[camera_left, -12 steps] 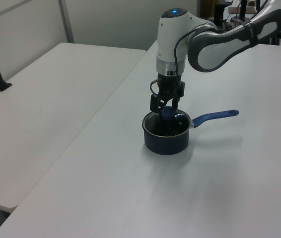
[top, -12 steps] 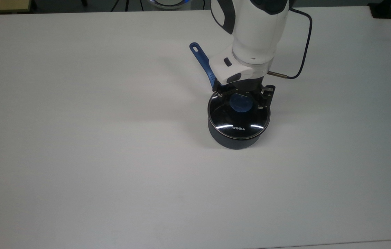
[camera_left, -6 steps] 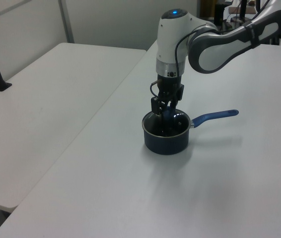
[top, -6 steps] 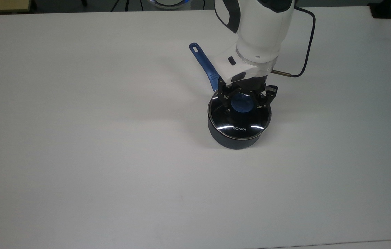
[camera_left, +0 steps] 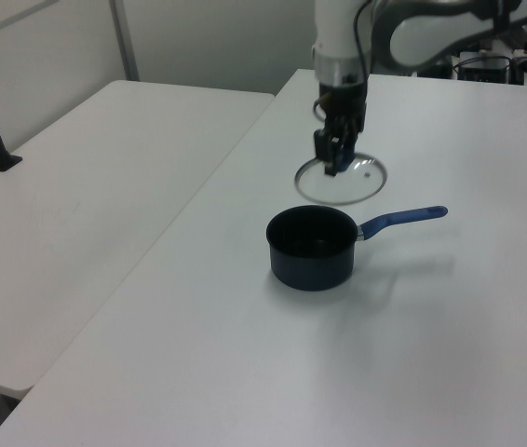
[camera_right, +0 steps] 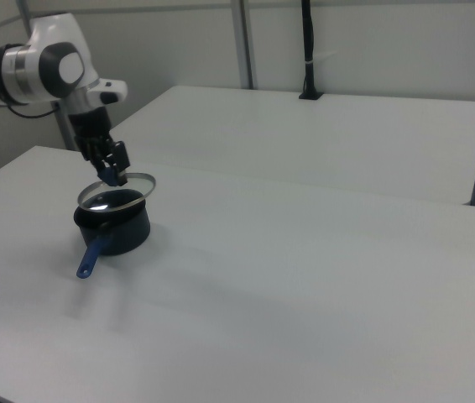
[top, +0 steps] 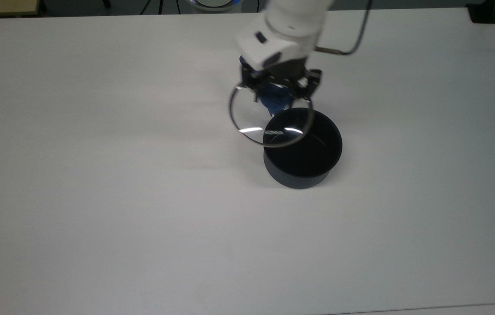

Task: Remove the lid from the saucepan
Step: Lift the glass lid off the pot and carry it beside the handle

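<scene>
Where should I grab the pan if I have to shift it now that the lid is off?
Judging by its pose, take the pan by its long blue handle, coming straight down from above. The handle lies level and juts toward the left view's right, clear of the pot wall. The lid hangs in the end effector up behind the pot, so set it down first.

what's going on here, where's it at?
The Franka arm's pincer is shut on the blue knob of the glass lid and holds it in the air, clear of the saucepan. The open saucepan sits on the white table, its blue handle pointing to the left view's right. In the top view the lid overlaps the pot's rim, but the left view shows it lifted above and off to one side.
</scene>
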You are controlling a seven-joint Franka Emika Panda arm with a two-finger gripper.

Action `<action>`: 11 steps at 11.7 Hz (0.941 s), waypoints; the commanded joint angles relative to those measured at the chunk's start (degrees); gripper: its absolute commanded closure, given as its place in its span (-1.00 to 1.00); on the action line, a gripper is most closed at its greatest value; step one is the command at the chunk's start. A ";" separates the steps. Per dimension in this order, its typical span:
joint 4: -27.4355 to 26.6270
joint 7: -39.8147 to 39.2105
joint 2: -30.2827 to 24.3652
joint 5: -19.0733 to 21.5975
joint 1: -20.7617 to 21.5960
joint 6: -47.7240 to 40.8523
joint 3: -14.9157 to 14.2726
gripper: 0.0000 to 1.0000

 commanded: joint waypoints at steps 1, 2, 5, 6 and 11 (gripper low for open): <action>-11.95 -20.22 -11.71 5.89 -10.84 -1.01 0.97 0.10; -17.22 -26.04 -14.97 6.01 -14.10 -0.14 0.97 0.11; -29.45 -34.08 -17.73 5.74 -22.80 12.84 0.89 0.11; -32.88 -36.36 -17.56 5.31 -24.48 16.88 0.80 0.11; -38.98 -39.02 -14.05 3.63 -26.70 26.32 0.80 0.11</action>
